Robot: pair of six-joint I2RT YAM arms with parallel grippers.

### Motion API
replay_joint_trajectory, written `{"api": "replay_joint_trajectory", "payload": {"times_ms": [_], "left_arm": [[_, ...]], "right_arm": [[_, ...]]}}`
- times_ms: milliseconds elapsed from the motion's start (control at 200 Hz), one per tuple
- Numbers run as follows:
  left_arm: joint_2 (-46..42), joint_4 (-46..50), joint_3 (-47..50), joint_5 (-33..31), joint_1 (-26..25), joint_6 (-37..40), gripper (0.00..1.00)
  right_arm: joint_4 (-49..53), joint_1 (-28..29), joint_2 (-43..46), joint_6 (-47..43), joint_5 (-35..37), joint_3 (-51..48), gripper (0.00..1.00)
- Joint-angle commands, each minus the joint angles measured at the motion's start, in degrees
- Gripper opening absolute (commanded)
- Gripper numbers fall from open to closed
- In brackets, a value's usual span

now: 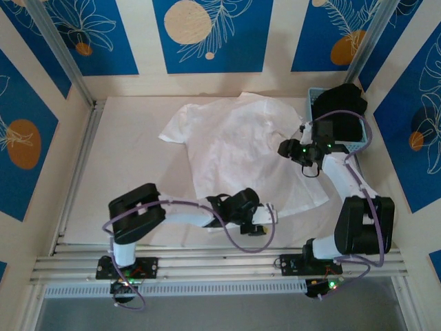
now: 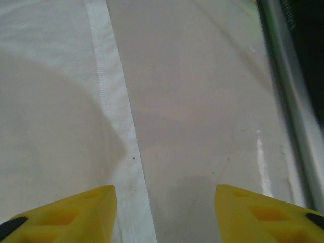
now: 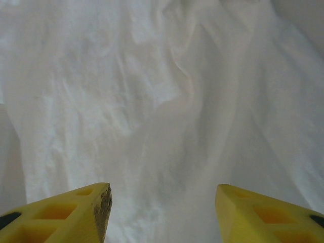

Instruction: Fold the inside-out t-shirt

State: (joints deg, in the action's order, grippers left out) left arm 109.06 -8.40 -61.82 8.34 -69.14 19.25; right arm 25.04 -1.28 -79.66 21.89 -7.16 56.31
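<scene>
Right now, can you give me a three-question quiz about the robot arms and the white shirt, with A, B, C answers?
1. Where is the left gripper?
A. at the hem of the t-shirt
B. on its collar
C. inside a sleeve

2. What colour are the right gripper fingers?
A. red
B. yellow
C. green

3. How is the right gripper?
A. shut on cloth
B. shut on nothing
C. open

Answers:
1 A, in the left wrist view the stitched hem runs between its fingers, with bare table beside it.
2 B, both fingers show yellow in the right wrist view.
3 C, a wide stretch of wrinkled shirt shows between the two fingers.
</scene>
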Motion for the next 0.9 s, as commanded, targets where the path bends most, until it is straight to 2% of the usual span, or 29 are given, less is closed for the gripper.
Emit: {"api": "replay_joint_trajectory", "payload": {"times_ms": [0,115,320,520,680,895], "left_arm": [[3.2,4.3,-4.3,-3.0,0.3,5.3,0.49],[6.6,6.4,-6.9,-3.3,0.5,5.9,0.44],[9.6,8.9,-9.5,-4.8,1.0,4.6,0.26],[5.6,7.0,-6.3,-1.0,3.1,-1.4,0.01],[0.0,1.4,-2.4,3.8,5.3,-8.7,0.0],[-7.3,-8.9,3.7,11.1,9.9,-22.6,0.0]], "right_arm": [[-1.0,-0.2,2.6,1.5,-3.6,-1.4,0.56],[-1.0,-0.3,4.3,1.6,-3.5,-2.3,0.56],[-0.6,-0.3,6.9,1.9,-3.9,-4.2,0.56],[0.6,0.3,12.9,2.9,-4.9,-8.6,0.56],[2.9,1.9,20.1,3.4,-4.7,-12.2,0.56],[5.5,4.1,28.4,3.3,-3.6,-16.2,0.56]]}}
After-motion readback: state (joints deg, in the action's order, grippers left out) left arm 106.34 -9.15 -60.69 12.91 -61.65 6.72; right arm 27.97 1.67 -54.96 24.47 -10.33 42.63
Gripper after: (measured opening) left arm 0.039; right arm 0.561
